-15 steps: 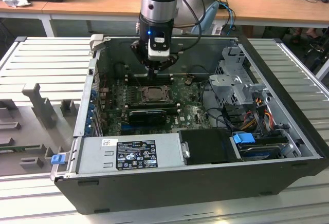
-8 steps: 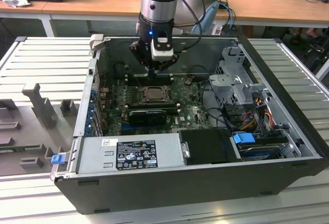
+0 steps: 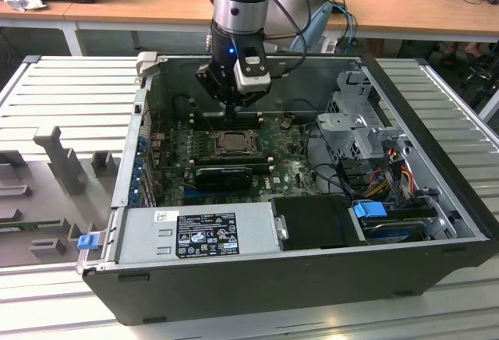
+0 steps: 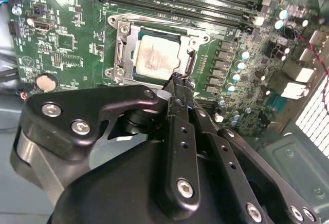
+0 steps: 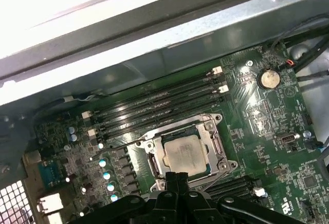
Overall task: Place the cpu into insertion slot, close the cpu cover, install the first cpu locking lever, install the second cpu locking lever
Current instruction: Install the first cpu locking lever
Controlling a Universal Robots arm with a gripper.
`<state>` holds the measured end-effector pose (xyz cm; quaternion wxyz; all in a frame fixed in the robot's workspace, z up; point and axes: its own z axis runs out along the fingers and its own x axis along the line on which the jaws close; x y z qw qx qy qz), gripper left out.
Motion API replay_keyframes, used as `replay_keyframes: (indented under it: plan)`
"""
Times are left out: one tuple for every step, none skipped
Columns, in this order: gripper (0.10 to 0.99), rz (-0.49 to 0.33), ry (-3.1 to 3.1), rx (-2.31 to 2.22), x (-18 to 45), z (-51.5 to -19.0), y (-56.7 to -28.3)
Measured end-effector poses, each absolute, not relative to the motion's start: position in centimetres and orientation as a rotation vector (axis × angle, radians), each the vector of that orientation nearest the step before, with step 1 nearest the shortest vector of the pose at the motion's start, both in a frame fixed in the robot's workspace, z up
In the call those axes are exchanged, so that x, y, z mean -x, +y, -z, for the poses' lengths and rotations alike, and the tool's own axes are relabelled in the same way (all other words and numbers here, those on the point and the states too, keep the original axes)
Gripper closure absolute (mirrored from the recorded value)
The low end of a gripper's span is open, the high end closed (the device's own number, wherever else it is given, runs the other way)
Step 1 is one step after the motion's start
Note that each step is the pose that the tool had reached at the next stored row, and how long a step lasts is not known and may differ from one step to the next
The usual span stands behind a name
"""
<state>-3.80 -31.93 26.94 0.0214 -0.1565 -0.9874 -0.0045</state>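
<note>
Pincer (image 4: pixel 176 81) is sitting clenched, tips pressed together, a little above the insertion slot (image 4: pixel 159 30). It is not pinching anything. Cpu (image 4: pixel 157 54) is lying flat in the slot, with the cpu cover (image 4: pixel 122 49) framing it. All this is sitting on the green motherboard (image 4: pixel 61 44) inside the open computer case (image 3: pixel 234 278) on the table (image 3: pixel 62 90).
</note>
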Motion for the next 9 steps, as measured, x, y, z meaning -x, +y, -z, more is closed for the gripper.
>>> replay_keyframes:
  plan:
    - [0.98, 0.013, -3.064, 0.46, 3.8, -26.94, -31.93]
    - [0.98, 0.013, -3.067, 0.443, 3.8, -26.94, -31.93]
    - [0.98, 0.012, -3.071, 0.416, 3.8, -26.94, -31.93]
    - [0.98, 0.012, -3.074, 0.391, 3.8, -26.94, -31.93]
    - [0.98, 0.011, -3.078, 0.358, 3.8, -26.94, -31.93]
    - [0.98, 0.01, -3.081, 0.329, 3.8, -26.94, -31.93]
    - [0.98, 0.009, -3.086, 0.278, 3.8, -26.94, -31.93]
    - [0.98, 0.008, -3.09, 0.233, 3.8, -26.94, -31.93]
    - [0.98, 0.007, -3.093, 0.173, 3.8, -26.94, -31.93]
